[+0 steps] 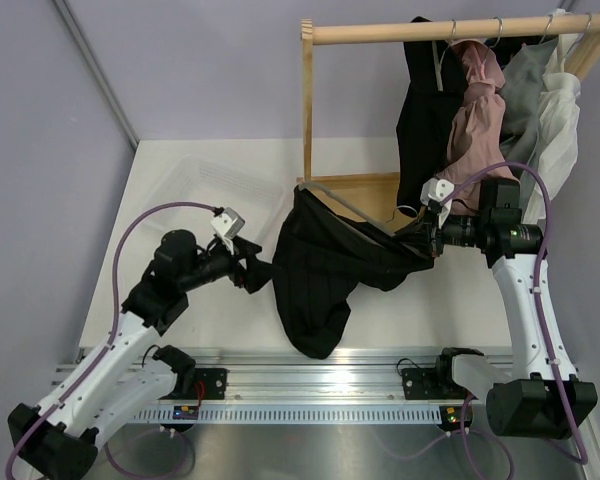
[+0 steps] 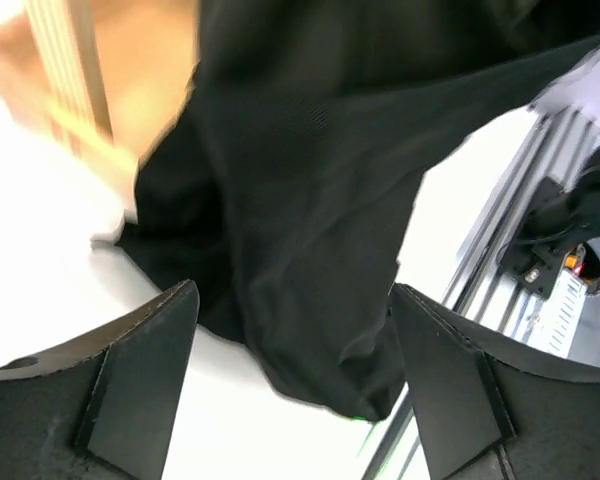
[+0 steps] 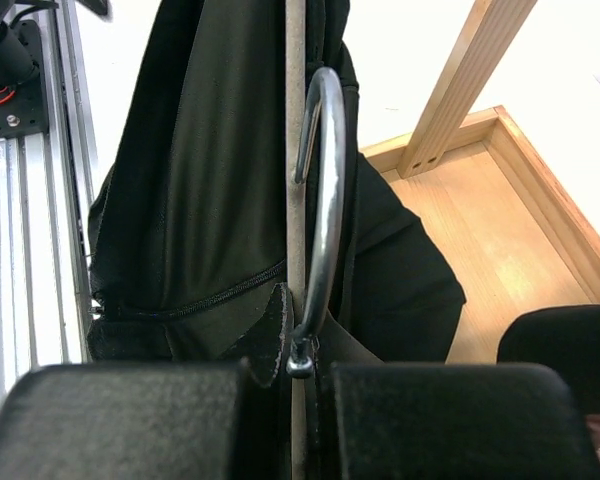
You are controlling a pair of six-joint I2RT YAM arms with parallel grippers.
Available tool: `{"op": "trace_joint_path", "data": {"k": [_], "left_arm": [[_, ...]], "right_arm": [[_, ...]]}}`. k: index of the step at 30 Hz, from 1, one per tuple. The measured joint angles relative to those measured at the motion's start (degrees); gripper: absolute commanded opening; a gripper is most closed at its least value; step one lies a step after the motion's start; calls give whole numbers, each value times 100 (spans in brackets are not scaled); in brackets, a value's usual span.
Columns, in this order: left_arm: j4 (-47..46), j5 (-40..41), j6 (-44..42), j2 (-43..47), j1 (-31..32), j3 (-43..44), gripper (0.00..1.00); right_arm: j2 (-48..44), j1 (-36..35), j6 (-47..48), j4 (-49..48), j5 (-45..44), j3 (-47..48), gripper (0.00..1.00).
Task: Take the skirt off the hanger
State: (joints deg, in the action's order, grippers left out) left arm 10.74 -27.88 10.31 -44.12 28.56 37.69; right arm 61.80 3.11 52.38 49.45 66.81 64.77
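Nearest lens, right wrist view: right gripper (image 3: 298, 375), black fingers pressed together, slim grey triangular hanger (image 3: 294, 150) pinched between them. Its thin metal hook (image 3: 325, 200) is seen arching just beside the bar. Large floppy plain black cloth skirt (image 3: 200, 200) is draped on both sides of the bar, not yet off.

Top view: hanger (image 1: 350, 207) is held tilted, one end near light wooden rack post (image 1: 307, 110), other end at right gripper (image 1: 425, 240). Skirt (image 1: 320, 280) hangs from it in loose folds. Lower folds reach to the metal rail (image 1: 310, 385) at near table edge; touching or not can't be told.

Left gripper (image 2: 295, 370): fingers (image 2: 140, 380) spread wide, nothing clamped. It is seen at skirt's left edge (image 1: 257, 272). Contact w/ cloth can't be told.
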Motion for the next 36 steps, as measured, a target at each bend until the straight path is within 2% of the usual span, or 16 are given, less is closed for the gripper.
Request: {"op": "trace_joint_path", "data": {"k": [4, 9, 12, 14, 20, 23, 24, 25, 29, 31, 34, 36], "left_arm": [[-192, -232, -146, 52, 0, 328, 82], [-566, -474, -234, -708, 0, 745, 80], [-734, -645, -247, -1318, 0, 979, 69], [-791, -782, -264, -1751, 0, 1211, 52], [-787, -1104, -393, -2518, 0, 1816, 38], [-791, -1198, -407, -2544, 0, 1827, 42], [-811, -1228, -404, -2544, 0, 1829, 53], [-839, -1246, -398, -2544, 0, 1829, 57], [-964, -1307, -365, -2542, 0, 1832, 62], [-1038, -1390, -345, -2542, 0, 1832, 51], [-1082, -1526, -286, -2542, 0, 1832, 21], [-1060, -1567, -308, -2542, 0, 1832, 17]], "right_arm": [[0, 0, 42, 22, 13, -24, 0], [0, 0, 138, 46, 15, -31, 0], [0, -2, 157, 83, 17, -35, 0], [0, -4, 173, 103, 15, -48, 0], [-2, -11, 219, 144, 15, -120, 0], [0, -31, 275, 146, 13, -160, 0], [0, -42, 297, 146, 11, -173, 0], [0, -55, 323, 151, 9, -186, 0], [9, -90, 398, 190, -15, -212, 0], [9, -92, 420, 192, -20, -212, 0], [11, -92, 442, 195, -20, -212, 0], [15, -92, 446, 199, -20, -212, 0]]}}
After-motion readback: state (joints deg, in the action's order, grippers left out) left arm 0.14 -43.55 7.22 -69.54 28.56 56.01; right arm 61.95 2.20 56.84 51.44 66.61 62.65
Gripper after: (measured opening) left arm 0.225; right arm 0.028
